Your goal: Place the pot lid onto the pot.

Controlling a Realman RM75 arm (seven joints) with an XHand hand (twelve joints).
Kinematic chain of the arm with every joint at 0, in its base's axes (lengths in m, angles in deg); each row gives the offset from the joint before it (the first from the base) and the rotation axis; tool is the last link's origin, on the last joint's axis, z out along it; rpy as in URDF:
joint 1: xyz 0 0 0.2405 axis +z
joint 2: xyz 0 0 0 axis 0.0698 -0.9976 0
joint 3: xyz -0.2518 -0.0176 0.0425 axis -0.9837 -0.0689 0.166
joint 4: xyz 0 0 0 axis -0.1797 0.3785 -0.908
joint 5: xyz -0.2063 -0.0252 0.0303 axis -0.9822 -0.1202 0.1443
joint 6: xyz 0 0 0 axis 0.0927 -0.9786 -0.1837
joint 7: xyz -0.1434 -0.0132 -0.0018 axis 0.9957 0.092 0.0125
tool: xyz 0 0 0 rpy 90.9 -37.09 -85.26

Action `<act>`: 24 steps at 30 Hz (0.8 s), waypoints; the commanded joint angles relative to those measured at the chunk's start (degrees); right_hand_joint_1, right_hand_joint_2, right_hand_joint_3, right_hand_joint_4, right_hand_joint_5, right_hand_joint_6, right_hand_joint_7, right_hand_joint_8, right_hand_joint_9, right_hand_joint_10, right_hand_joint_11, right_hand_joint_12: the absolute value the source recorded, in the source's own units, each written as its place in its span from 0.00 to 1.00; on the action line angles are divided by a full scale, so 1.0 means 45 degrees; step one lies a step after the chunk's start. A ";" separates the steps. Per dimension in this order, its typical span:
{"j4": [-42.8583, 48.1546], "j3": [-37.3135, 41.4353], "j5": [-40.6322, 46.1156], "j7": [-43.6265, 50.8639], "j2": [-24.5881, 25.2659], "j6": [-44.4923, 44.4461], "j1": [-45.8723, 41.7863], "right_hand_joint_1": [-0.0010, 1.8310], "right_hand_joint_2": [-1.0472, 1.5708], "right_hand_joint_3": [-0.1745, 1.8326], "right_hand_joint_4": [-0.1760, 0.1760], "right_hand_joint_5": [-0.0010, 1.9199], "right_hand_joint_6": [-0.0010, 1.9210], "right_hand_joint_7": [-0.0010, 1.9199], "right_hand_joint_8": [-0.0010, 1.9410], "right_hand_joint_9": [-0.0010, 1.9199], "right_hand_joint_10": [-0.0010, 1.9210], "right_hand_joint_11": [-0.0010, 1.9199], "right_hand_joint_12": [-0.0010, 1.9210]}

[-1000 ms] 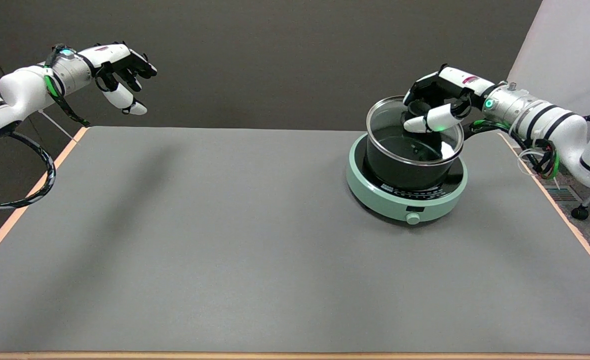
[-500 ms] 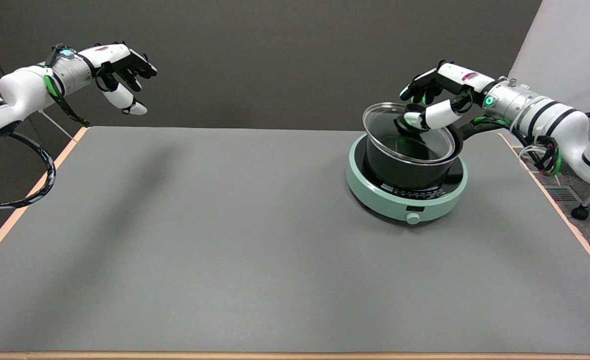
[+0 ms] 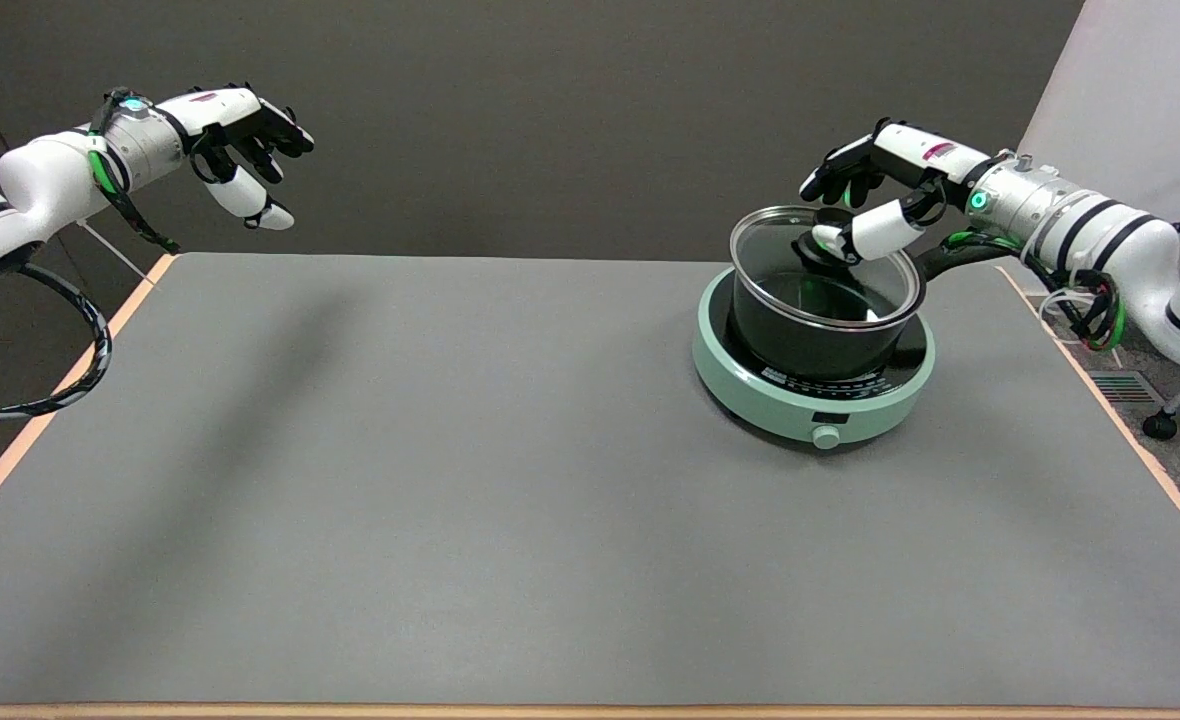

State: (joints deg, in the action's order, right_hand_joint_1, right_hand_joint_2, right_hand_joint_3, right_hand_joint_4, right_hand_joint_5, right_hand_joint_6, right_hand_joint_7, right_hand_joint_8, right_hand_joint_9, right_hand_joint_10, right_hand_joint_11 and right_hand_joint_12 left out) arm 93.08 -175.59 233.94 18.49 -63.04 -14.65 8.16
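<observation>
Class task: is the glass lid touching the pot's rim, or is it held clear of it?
Touching. The head view shows the lid lying on the pot, its metal edge meeting the rim with no visible gap.

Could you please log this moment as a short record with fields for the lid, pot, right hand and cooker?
lid: glass pot lid lying on the pot's rim, roughly level
pot: black pot, standing on the cooker
right hand: right hand above the lid, thumb at the knob, other fingers spread
cooker: green cooker on the table
</observation>
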 commanded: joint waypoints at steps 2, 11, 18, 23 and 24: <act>-0.0146 0.0083 -0.0792 0.0037 0.0011 -0.0166 -0.0048 0.60 0.63 0.51 0.00 0.36 0.24 0.32 0.49 0.28 0.80 0.00 1.00; -0.0713 0.0101 -0.0823 0.0057 0.0011 -0.0268 -0.0101 0.57 0.62 0.57 0.08 0.34 0.24 0.34 0.22 0.33 0.40 0.03 0.96; -0.0745 0.0137 -0.0823 0.0057 0.0011 -0.0250 -0.0101 0.57 0.62 0.57 0.08 0.33 0.24 0.34 0.22 0.33 0.39 0.04 0.96; -0.0720 0.0219 -0.0823 0.0054 0.0011 -0.0242 -0.0127 0.57 0.62 0.57 0.09 0.33 0.24 0.34 0.22 0.33 0.39 0.04 0.96; -0.0685 0.0268 -0.0823 0.0040 0.0011 -0.0211 -0.0158 0.57 0.62 0.57 0.09 0.33 0.24 0.34 0.22 0.33 0.39 0.04 0.96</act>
State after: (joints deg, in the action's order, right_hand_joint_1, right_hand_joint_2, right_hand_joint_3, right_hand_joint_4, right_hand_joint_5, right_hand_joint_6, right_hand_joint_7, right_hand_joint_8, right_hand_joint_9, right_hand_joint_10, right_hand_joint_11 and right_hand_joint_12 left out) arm 90.65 -175.12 230.91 18.66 -62.99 -15.51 7.79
